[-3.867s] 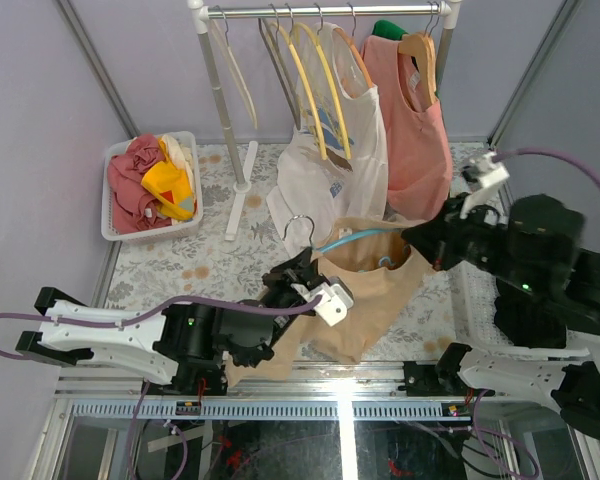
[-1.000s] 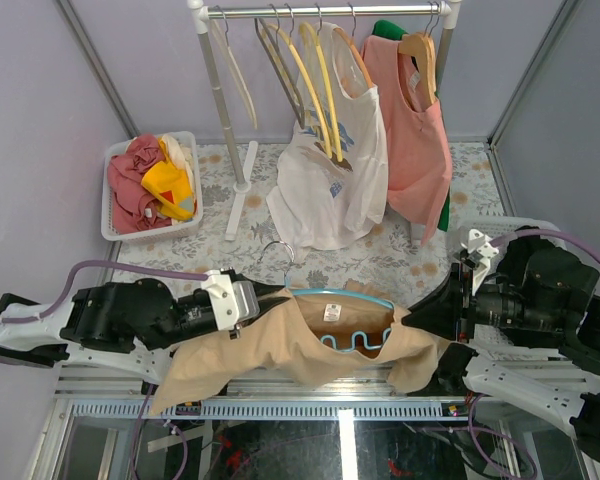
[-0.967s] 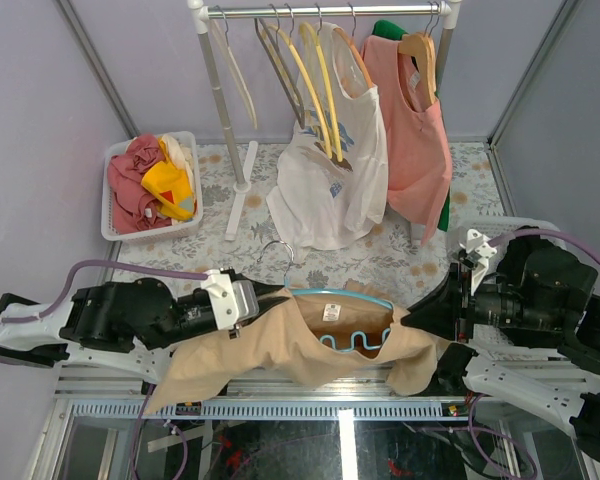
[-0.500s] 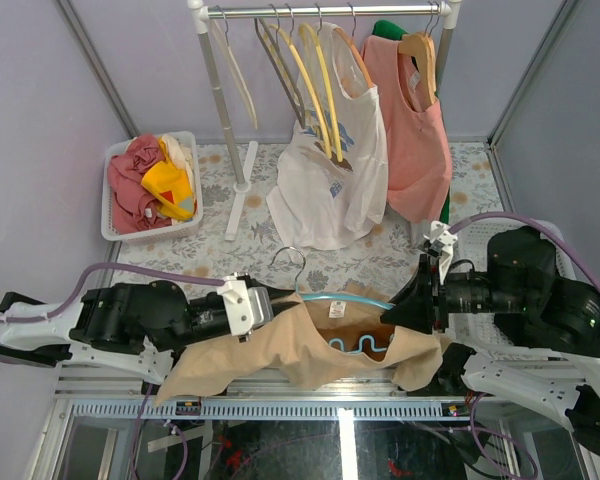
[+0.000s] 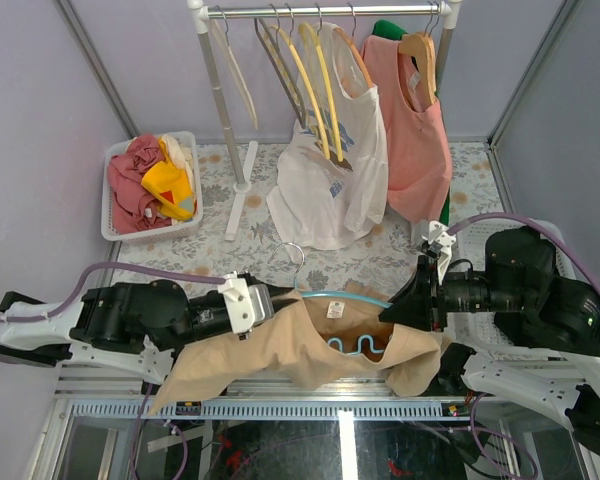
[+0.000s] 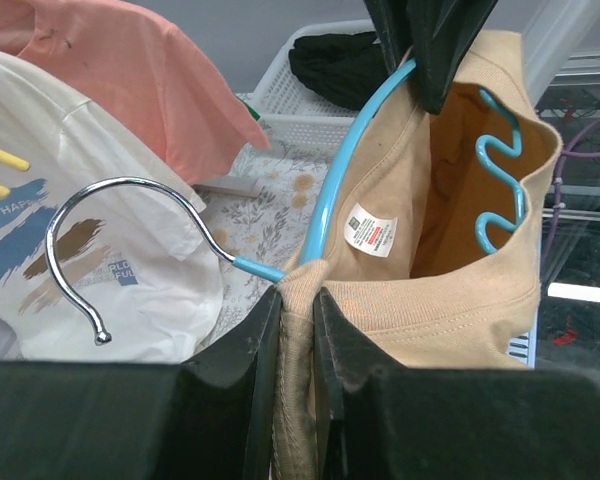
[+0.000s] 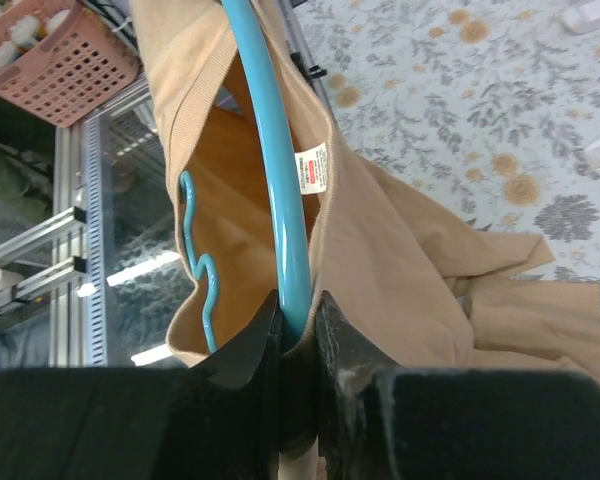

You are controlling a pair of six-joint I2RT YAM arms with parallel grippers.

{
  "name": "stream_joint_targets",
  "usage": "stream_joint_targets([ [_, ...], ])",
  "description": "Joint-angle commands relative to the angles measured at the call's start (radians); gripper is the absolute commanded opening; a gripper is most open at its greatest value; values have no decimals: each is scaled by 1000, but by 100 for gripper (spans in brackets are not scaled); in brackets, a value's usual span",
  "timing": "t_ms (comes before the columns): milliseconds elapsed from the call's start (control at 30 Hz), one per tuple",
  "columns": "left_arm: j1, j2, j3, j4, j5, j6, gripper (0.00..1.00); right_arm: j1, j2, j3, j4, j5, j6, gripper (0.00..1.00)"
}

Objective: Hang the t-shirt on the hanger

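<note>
The hanger sits largely inside the t-shirt; one arm and part of the wavy bar are covered by fabric. The print on the neck label is too small to read. The fabric pinched by the left gripper runs off the bottom edge.

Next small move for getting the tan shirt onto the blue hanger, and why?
Probably have the left gripper draw the collar of the tan fabric t-shirt over the thin light-blue plastic hanger. Its wavy lower bar already sits inside the neck, but the upper arm lies bare along the collar edge, pinched by the right gripper.
</note>
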State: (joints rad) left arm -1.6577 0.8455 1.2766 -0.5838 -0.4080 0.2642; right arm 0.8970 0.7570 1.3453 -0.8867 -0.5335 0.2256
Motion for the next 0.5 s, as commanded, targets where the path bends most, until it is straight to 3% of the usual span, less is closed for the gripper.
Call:
stream_joint_targets([
  [0, -106, 20, 13, 195, -125, 4, 11, 5, -4, 49, 13, 163, -16, 0],
  [233, -106, 8, 1, 254, -390, 6, 38, 3, -97, 85, -18, 220, -43, 0],
  [467, -106, 94, 133, 214, -415, -82, 43, 4, -102, 77, -14, 226, -45, 0],
])
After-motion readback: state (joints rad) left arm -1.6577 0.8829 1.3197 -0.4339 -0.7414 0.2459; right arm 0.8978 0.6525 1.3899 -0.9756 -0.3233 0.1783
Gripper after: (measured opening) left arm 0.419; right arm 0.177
